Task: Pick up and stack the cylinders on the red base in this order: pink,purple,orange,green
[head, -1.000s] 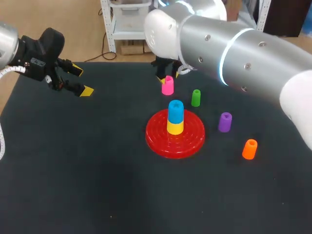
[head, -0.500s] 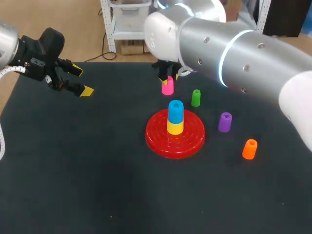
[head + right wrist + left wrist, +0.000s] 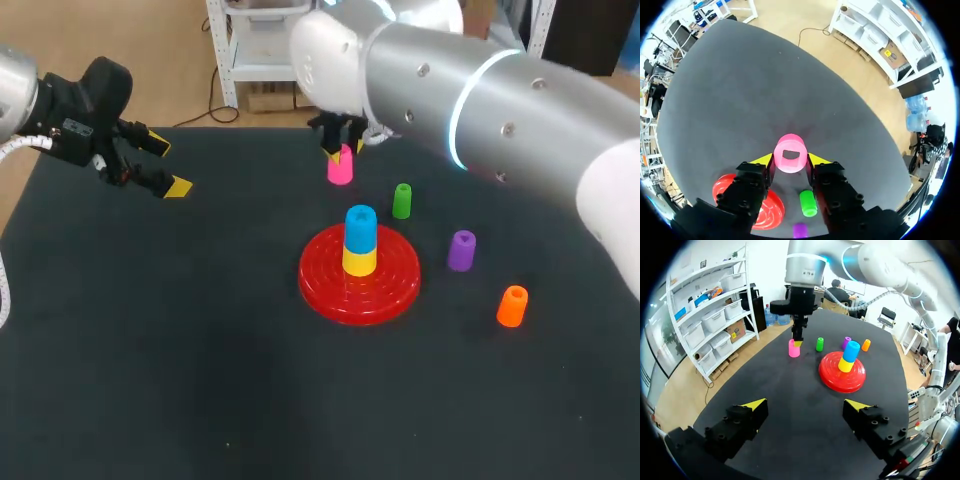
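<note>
Black tabletop carries the red base, with a yellow cylinder and a blue cylinder already stacked on it. Your right gripper pinches the pink cylinder near the far edge by its tips alone. It could slip, or you could clip that stack. Your left gripper hangs wide open.

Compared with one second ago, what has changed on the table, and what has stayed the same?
The right gripper, already over the pink cylinder, shut on it. The cylinder now sits slightly higher in the head view, seemingly lifted. The left gripper stayed open and in place. The green cylinder, purple cylinder, orange cylinder and the red base with its yellow cylinder and blue cylinder did not move.
</note>
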`<state>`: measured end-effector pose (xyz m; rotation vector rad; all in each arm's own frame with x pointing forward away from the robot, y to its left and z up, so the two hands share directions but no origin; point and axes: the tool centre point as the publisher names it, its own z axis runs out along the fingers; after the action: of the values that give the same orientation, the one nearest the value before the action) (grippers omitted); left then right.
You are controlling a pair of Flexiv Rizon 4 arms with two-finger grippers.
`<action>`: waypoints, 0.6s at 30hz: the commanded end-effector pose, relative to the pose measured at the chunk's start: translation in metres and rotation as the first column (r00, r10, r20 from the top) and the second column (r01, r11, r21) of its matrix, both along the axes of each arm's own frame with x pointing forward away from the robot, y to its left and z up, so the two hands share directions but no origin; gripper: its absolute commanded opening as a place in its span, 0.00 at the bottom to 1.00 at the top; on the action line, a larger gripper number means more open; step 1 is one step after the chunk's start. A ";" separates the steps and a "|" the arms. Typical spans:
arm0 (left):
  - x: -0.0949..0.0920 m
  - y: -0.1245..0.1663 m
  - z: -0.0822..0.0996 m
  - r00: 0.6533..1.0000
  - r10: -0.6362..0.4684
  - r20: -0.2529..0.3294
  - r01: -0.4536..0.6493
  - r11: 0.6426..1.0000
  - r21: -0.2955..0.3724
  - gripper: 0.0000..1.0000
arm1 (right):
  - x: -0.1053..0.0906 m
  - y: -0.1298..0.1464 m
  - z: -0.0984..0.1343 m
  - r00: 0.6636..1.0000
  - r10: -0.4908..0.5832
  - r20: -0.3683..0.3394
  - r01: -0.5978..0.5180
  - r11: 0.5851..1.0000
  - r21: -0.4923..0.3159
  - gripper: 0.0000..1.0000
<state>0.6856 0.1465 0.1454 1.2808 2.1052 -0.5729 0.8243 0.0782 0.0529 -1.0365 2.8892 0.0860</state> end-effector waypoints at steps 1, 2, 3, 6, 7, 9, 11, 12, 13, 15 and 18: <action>-0.001 0.001 -0.001 1.000 -0.001 0.004 0.001 1.000 -0.004 1.00 | -0.013 -0.003 0.037 1.000 0.031 0.004 -0.031 0.999 0.013 0.00; -0.001 0.001 -0.001 1.000 -0.001 0.004 0.001 1.000 -0.004 1.00 | -0.018 -0.003 0.046 0.999 0.047 0.007 -0.047 0.999 0.018 0.00; -0.001 0.001 -0.001 1.000 -0.001 0.004 0.001 1.000 -0.004 1.00 | -0.024 -0.004 0.055 0.998 0.065 0.005 -0.065 0.998 0.026 0.00; -0.001 0.001 -0.001 1.000 -0.001 0.004 0.001 1.000 -0.004 1.00 | -0.046 -0.007 0.079 0.992 0.128 0.018 -0.129 0.991 0.046 0.00; -0.001 0.001 -0.001 1.000 -0.001 0.004 0.001 1.000 -0.004 1.00 | -0.054 -0.009 0.087 0.989 0.146 0.023 -0.147 0.988 0.050 0.00; -0.001 0.001 -0.001 1.000 -0.001 0.004 0.001 1.000 -0.004 1.00 | -0.073 -0.013 0.099 0.982 0.187 0.029 -0.188 0.980 0.065 0.00; -0.001 0.001 -0.001 1.000 -0.001 0.004 0.001 1.000 -0.004 1.00 | -0.091 -0.017 0.109 0.974 0.225 0.035 -0.227 0.971 0.071 0.00; -0.001 0.001 -0.001 1.000 -0.001 0.004 0.001 1.000 -0.004 1.00 | -0.100 -0.019 0.113 0.969 0.246 0.037 -0.248 0.966 0.074 0.00; -0.001 0.001 -0.001 1.000 -0.001 0.004 0.001 1.000 -0.004 1.00 | -0.110 -0.022 0.116 0.965 0.259 0.035 -0.261 0.963 0.075 0.00; -0.001 0.001 -0.001 1.000 -0.001 0.004 0.001 1.000 -0.004 1.00 | -0.125 -0.028 0.117 0.958 0.286 0.027 -0.287 0.955 0.073 0.00; -0.001 0.001 -0.001 1.000 -0.001 0.004 0.001 1.000 -0.004 1.00 | -0.147 -0.037 0.114 0.951 0.309 0.014 -0.309 0.949 0.066 0.00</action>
<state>0.6856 0.1465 0.1455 1.2808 2.1052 -0.5729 0.7328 0.0776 0.1715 -1.5481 2.8102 0.1626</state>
